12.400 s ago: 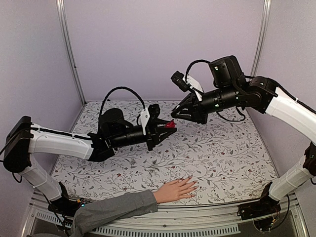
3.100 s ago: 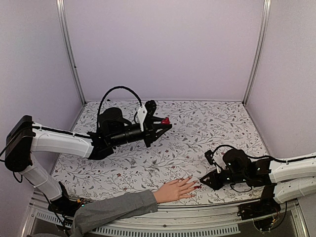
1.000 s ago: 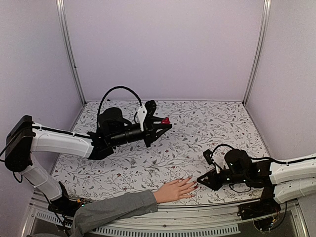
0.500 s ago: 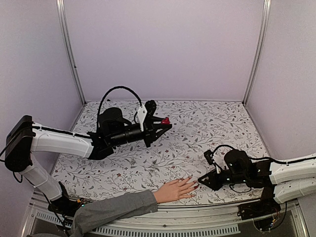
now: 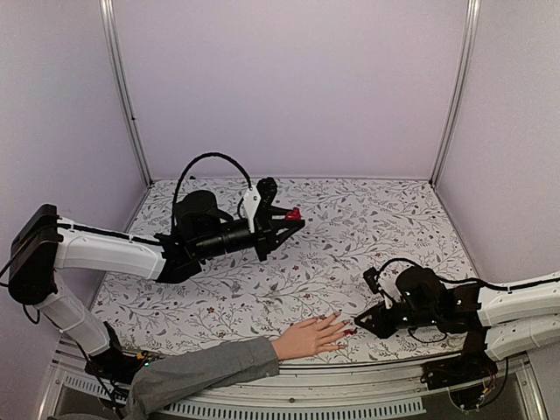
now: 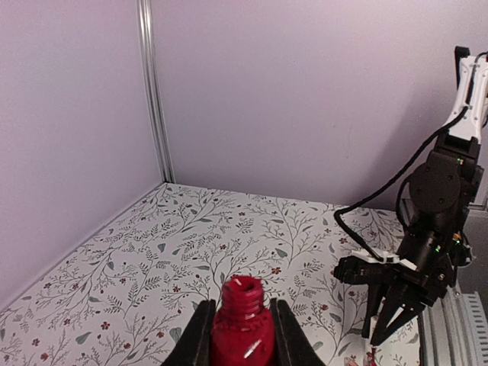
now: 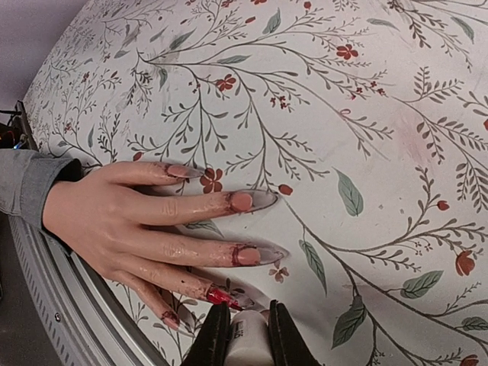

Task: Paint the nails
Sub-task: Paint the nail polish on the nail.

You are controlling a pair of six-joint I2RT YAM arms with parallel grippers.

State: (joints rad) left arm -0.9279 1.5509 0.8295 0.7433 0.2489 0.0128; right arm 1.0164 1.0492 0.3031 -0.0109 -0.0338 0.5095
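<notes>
A white cap (image 7: 246, 345) is being pinched by the right claw (image 7: 245, 324) just beside the nails (image 7: 245, 255), a red bottle (image 6: 242, 332) by the left claw (image 6: 241, 313).

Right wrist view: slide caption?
Right gripper holds a white cap beside a red-painted nail of the hand.

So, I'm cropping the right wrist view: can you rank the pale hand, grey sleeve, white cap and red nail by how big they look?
1. pale hand
2. grey sleeve, partly cropped
3. white cap, cut off and nearest the lens, so inflated
4. red nail
</notes>
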